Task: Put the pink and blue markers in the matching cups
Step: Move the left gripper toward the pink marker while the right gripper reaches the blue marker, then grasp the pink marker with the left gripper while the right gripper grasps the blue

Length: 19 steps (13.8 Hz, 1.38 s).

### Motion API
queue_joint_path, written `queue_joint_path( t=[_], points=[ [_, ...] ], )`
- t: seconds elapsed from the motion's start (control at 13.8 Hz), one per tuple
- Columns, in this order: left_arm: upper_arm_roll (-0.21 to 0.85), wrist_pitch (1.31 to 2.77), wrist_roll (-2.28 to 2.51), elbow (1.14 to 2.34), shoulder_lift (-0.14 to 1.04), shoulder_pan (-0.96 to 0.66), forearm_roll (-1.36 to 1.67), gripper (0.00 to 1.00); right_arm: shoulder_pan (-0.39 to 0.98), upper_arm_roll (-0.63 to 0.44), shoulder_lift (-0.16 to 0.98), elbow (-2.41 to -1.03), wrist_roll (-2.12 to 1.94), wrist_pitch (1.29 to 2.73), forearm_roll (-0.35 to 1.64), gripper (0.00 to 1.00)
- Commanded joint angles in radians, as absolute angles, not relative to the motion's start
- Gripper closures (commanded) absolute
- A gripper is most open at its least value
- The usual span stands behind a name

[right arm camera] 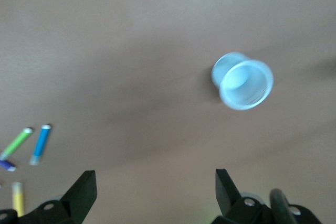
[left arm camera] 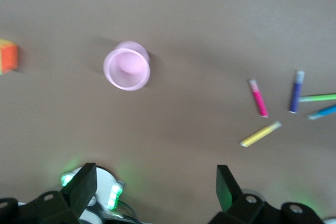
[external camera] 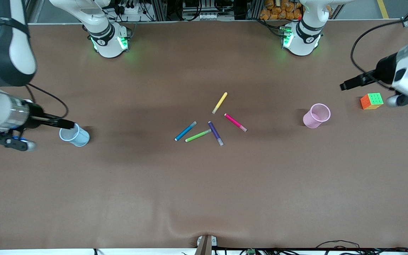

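Observation:
The pink marker (external camera: 235,122) (left arm camera: 258,97) and the blue marker (external camera: 185,131) (right arm camera: 41,144) lie flat among other pens at the table's middle. The pale pink cup (external camera: 316,116) (left arm camera: 127,66) stands upright toward the left arm's end. The light blue cup (external camera: 74,135) (right arm camera: 242,81) stands toward the right arm's end. My left gripper (left arm camera: 156,174) hangs open and empty over the table by the left arm's end, its hand (external camera: 402,97) beside a colour cube. My right gripper (right arm camera: 156,177) is open and empty too, its hand (external camera: 12,141) just past the blue cup.
A purple pen (external camera: 215,133), a green pen (external camera: 198,135) and a yellow pen (external camera: 220,102) lie mixed with the two markers. A colour cube (external camera: 371,101) (left arm camera: 8,56) sits past the pink cup at the left arm's end. Brown cloth covers the table.

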<state>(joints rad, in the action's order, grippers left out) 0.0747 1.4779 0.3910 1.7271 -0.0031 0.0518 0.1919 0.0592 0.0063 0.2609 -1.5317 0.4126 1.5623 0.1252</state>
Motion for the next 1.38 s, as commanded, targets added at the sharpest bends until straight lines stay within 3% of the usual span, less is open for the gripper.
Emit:
queue_joint_path(
  t=[0.0,0.29,0.65,1.23,1.31],
  points=[
    [0.077,1.514,0.463,1.712,0.075,0.043,0.242,0.00,0.171,0.003,0.274,-1.542,0.654,1.583,0.155,0.00],
    [0.089,1.589,0.593,1.730,0.165,0.011,0.322,0.00,0.333,0.003,0.337,-1.554,0.993,1.705,0.175,0.00],
    [0.094,1.764,0.666,1.853,0.219,-0.060,0.402,0.00,0.504,0.003,0.376,-1.749,1.196,2.107,0.181,0.00],
    [0.094,1.942,0.863,1.890,0.351,-0.158,0.554,0.00,0.633,0.003,0.546,-1.746,1.397,2.299,0.192,0.00],
    [0.094,1.957,0.871,1.888,0.366,-0.176,0.557,0.00,0.647,0.003,0.566,-1.746,1.397,2.307,0.193,0.08]
  ],
)
